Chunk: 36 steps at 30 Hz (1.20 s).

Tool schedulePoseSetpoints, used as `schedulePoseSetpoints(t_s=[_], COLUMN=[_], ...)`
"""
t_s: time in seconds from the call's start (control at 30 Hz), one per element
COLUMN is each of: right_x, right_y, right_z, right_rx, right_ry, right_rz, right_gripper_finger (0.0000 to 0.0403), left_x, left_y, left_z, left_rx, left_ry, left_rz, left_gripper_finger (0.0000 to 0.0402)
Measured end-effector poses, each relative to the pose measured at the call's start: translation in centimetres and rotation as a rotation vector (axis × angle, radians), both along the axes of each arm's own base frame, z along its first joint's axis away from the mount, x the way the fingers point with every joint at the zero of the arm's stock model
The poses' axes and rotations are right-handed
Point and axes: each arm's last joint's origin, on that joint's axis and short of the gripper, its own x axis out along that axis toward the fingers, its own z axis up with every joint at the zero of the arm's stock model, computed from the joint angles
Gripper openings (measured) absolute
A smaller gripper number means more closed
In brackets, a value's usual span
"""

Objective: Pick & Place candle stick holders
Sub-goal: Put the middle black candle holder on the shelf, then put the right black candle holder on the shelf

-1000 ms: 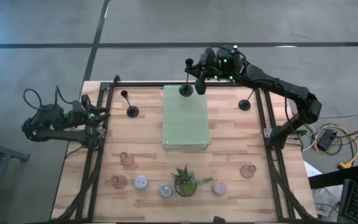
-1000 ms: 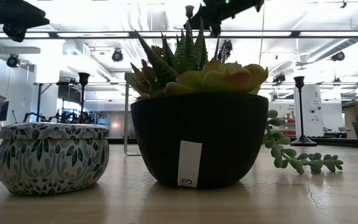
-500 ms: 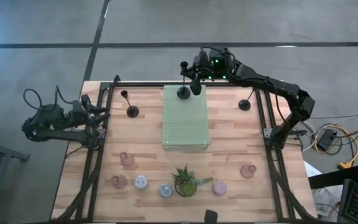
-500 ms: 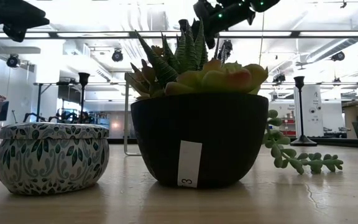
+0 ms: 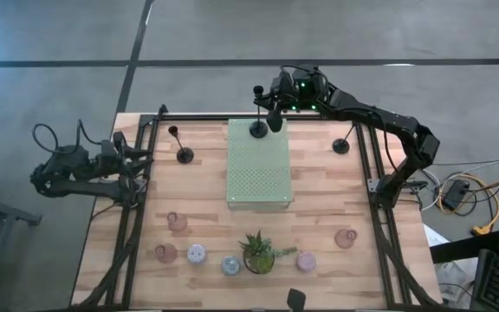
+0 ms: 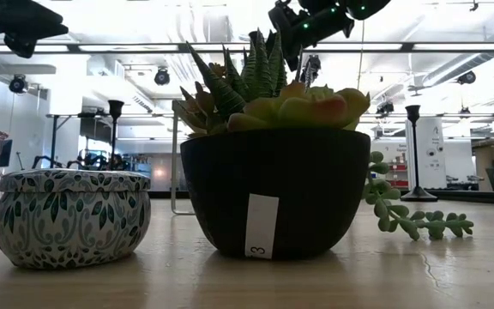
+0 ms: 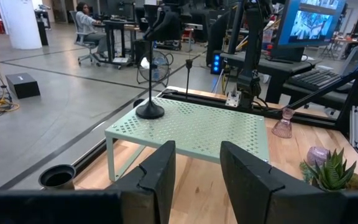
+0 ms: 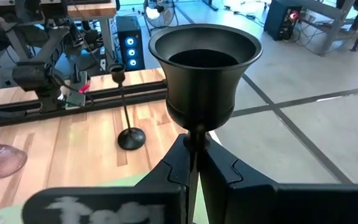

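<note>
black candle sticks: three, one on the green stand (image 5: pixel 258 128), one to the left (image 5: pixel 183 154), one to the right (image 5: pixel 342 145)
pink glass holders: three (image 5: pixel 177 222) (image 5: pixel 165 253) (image 5: pixel 346 237)
small round cups: three (all in the front row) (image 5: pixel 197 254) (image 5: pixel 230 265) (image 5: pixel 306 262)
green stands: one (image 5: pixel 259 169)
potted plants: one (image 5: pixel 259 252)
robot arms: two

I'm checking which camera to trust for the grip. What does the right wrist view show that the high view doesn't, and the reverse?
Only the right wrist view shows the right gripper shut on the stem of the black candlestick below its cup. Only the high view shows the whole table: the pink glass holders, pastel cups, potted plant and the waiting left gripper at the left edge. Both show the held candlestick over the green stand and another black candlestick.
</note>
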Motion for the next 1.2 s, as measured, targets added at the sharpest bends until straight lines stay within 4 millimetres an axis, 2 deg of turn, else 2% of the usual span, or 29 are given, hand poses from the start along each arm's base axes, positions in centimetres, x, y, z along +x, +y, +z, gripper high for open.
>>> schedulePoseSetpoints(t_s=[0.27,0.53,0.7,0.93,1.07,1.2], right_x=[0.0,0.0,0.0,-0.3,-1.5,-3.1], right_y=[0.0,0.0,-0.1,-0.1,0.0,0.5], right_z=[-0.1,-0.3,-0.3,-0.3,0.5,1.2], right_rx=[-0.005,0.001,-0.004,-0.004,-0.008,0.028], right_ry=[-0.001,0.009,0.008,0.027,0.051,0.09], right_rz=[0.002,-0.002,-0.002,-0.007,-0.016,-0.037], right_gripper_finger=[0.0013,0.0046,0.0086,0.0166,0.0202,0.0217], left_x=[0.0,0.0,0.0,0.0,0.0,0.0], left_y=[0.0,0.0,0.0,0.0,0.0,0.0], left_z=[0.0,0.0,0.0,0.0,0.0,0.0], left_rx=[0.0,0.0,0.0,0.0,0.0,0.0], left_ry=[0.0,0.0,0.0,0.0,0.0,0.0], left_rz=[0.0,0.0,0.0,0.0,0.0,0.0], left_gripper_finger=[0.0131,0.0131,0.0131,0.0131,0.0131,0.0131])
